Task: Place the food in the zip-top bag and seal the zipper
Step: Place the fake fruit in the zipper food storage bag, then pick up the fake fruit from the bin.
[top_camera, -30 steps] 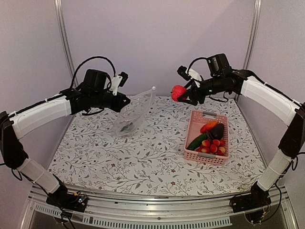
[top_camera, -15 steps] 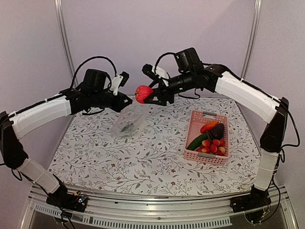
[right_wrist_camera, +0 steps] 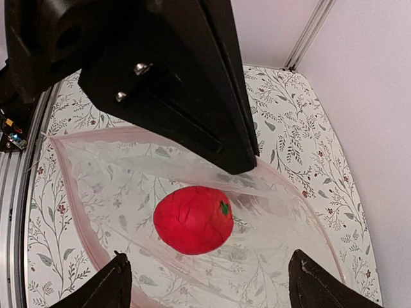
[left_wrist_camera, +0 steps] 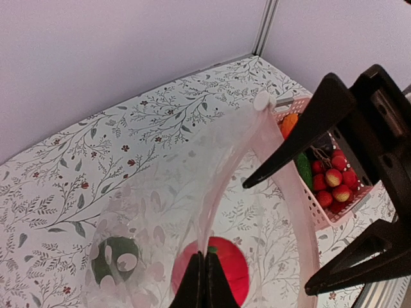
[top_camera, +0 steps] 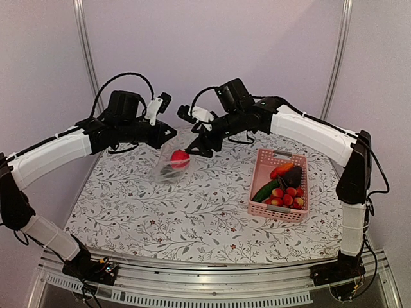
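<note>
My left gripper (top_camera: 168, 137) is shut on the upper rim of the clear zip-top bag (top_camera: 171, 168) and holds its mouth open above the table. Inside the bag lie a red ball (top_camera: 180, 158) (right_wrist_camera: 192, 219) and a dark green round item (left_wrist_camera: 114, 256). Just over the bag's mouth hangs my right gripper (top_camera: 198, 146) (right_wrist_camera: 209, 260), open and holding nothing, the ball apart from both fingers. The pinkish zipper (left_wrist_camera: 287, 173) strip curves along the open mouth, unsealed. In the left wrist view the jaws (left_wrist_camera: 205, 266) pinch the plastic edge.
A pink slotted basket (top_camera: 260, 168) at the right holds a green cucumber (top_camera: 265, 190), a dark eggplant (top_camera: 293, 176), a red-orange pepper (top_camera: 281, 170) and a cluster of red-yellow fruits (top_camera: 287, 196). The flowered tablecloth (top_camera: 192, 218) covers the table.
The right arm swung left from above the basket to the bag's mouth with the red ball, then opened. The ball now lies inside the bag. The left arm barely moved.
</note>
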### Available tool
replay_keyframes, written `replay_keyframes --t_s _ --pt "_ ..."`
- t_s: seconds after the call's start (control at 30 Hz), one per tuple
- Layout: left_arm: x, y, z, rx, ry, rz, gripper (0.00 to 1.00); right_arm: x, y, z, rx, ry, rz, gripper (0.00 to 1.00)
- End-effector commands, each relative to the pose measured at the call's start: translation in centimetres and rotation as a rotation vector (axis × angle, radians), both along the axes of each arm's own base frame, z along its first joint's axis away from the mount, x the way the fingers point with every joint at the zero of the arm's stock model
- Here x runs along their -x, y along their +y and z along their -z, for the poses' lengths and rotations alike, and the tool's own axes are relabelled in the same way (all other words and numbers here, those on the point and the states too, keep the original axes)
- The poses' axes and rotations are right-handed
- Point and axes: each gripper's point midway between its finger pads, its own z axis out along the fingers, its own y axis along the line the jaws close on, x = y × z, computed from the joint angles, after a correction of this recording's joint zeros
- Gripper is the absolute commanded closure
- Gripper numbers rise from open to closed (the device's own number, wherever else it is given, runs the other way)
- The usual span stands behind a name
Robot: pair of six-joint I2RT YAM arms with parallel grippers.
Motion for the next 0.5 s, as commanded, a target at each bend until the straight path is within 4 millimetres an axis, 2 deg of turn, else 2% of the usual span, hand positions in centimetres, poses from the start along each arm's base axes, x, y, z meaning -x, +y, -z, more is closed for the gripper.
replay_keyframes --t_s 0.0,0.1,0.2,0.33,0.37,0.43,0.47 --pt "0.2 0.5 -1.0 0.027 -0.019 -0.006 1.00 0.0 0.0 -1.5 -0.010 -0.044 0.028 0.16" --pt "0.1 0.6 -1.1 0.023 -0.026 -0.011 1.00 0.8 -0.4 -3.0 -0.030 -0.056 0.017 0.16" --pt "0.0 1.0 -1.3 0.012 -0.041 -0.028 1.00 1.1 -1.5 -3.5 -0.020 -0.081 0.028 0.16" --pt "-0.1 1.8 -2.0 0.000 -0.073 -0.055 1.00 1.7 -4.2 -4.7 -0.001 -0.157 0.068 0.16" --pt "-0.1 2.0 -2.3 -0.003 -0.083 -0.064 1.00 1.7 -5.0 -4.0 0.021 -0.163 0.077 0.16" --pt "0.0 2.6 -3.3 0.000 -0.110 -0.085 1.00 1.9 -6.9 -4.5 0.032 -0.194 0.094 0.16" --pt "0.1 2.9 -3.8 0.004 -0.126 -0.094 1.00 1.6 -7.8 -4.2 0.043 -0.195 0.108 0.16"
